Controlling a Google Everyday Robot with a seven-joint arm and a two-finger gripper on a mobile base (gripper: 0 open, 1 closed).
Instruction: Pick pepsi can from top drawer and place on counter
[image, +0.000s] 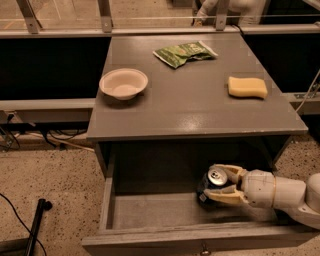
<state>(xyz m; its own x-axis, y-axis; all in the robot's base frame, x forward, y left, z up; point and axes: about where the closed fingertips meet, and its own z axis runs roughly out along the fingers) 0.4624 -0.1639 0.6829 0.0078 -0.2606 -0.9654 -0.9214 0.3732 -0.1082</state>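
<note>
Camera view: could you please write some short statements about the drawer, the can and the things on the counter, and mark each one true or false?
1. The pepsi can is inside the open top drawer. True.
2. The gripper hovers above the counter. False: it is inside the drawer, jaws closed on the can.
3. The bowl stands on the counter. True.
4. The sponge lies in the bowl. False: it lies on the counter, well apart from the bowl.

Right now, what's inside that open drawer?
The pepsi can stands in the top drawer at its right, clasped by the gripper. The arm covers the floor beneath it.
</note>
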